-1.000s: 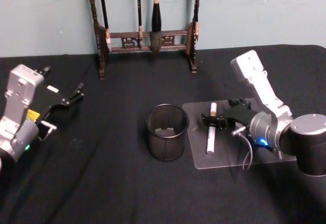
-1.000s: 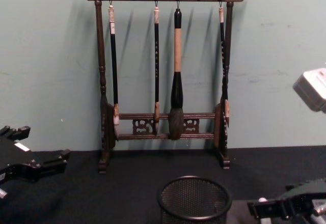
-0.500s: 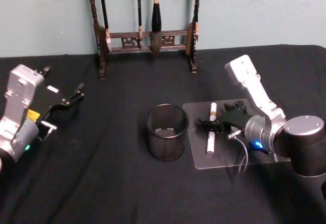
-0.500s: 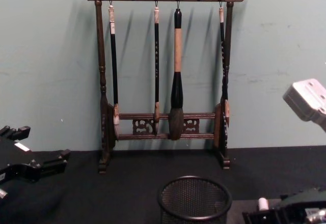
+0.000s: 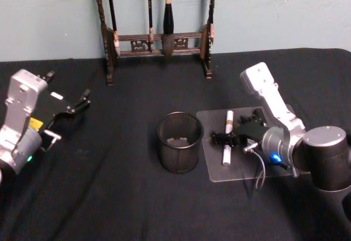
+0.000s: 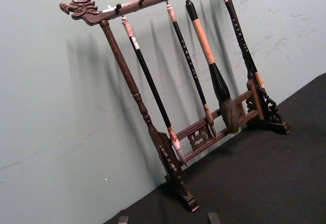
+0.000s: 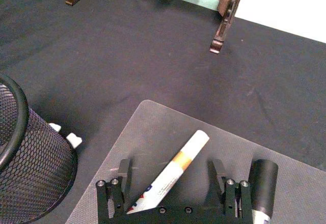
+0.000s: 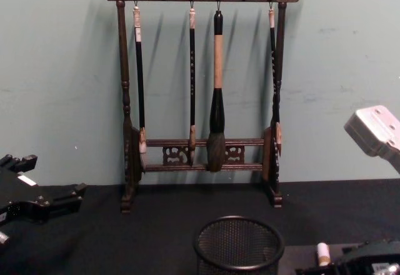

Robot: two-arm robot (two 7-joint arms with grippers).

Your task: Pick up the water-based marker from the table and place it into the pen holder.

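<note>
The water-based marker (image 5: 227, 137) is white with an orange band and lies on a clear mat (image 5: 241, 167), right of the pen holder (image 5: 179, 142), a round black mesh cup. My right gripper (image 5: 226, 139) is low over the marker's middle and open. In the right wrist view its fingers (image 7: 124, 169) stand one on each side of the marker (image 7: 175, 170), with a gap on both sides. The chest view catches the marker's end (image 8: 323, 253) beside the pen holder (image 8: 237, 245). My left gripper (image 5: 78, 105) is parked open at the far left, well away from both.
A tall dark wooden brush rack (image 5: 156, 38) with hanging brushes stands at the back against the wall. A dark cylinder (image 7: 264, 175) lies on the mat (image 7: 153, 127) beside one finger. Black cloth covers the table (image 5: 109, 197).
My right gripper has moved left and down over the mat, and its fingers now straddle the marker. The marker, the pen holder and the left arm have stayed put.
</note>
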